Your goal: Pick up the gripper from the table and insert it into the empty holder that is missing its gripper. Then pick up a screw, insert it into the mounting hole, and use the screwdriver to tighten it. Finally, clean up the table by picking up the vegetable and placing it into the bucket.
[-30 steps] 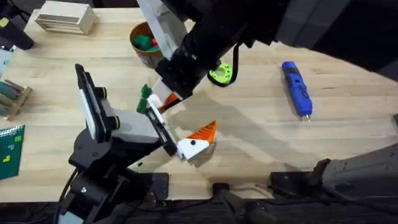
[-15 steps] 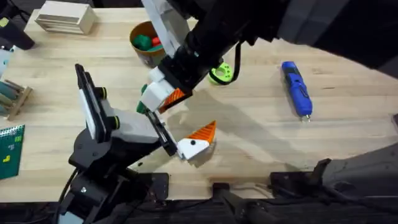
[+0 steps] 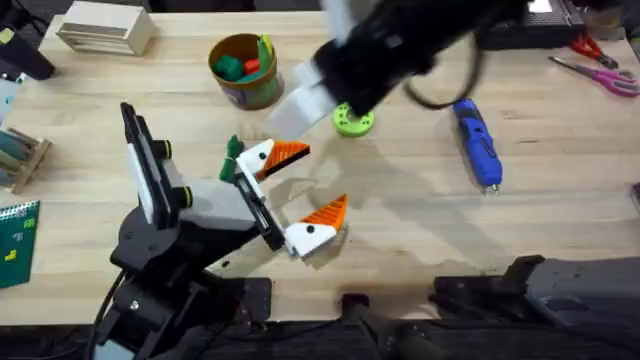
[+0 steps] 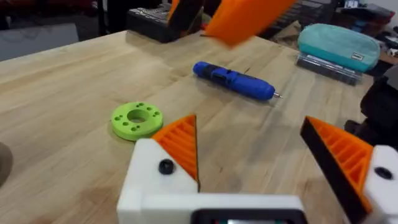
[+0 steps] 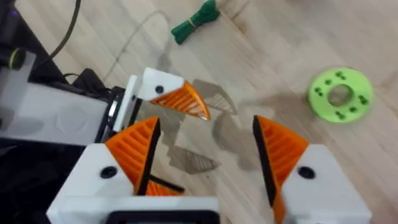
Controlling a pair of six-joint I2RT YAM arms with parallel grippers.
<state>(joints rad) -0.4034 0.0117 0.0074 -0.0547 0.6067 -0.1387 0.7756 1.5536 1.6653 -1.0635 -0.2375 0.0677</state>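
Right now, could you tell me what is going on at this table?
The left gripper sits open, both white holders carrying orange pads; the gripper is seated in the holder. The right gripper, open and empty, hovers above. The screwdriver lies untouched on the table, and the vegetable lies outside the bucket.
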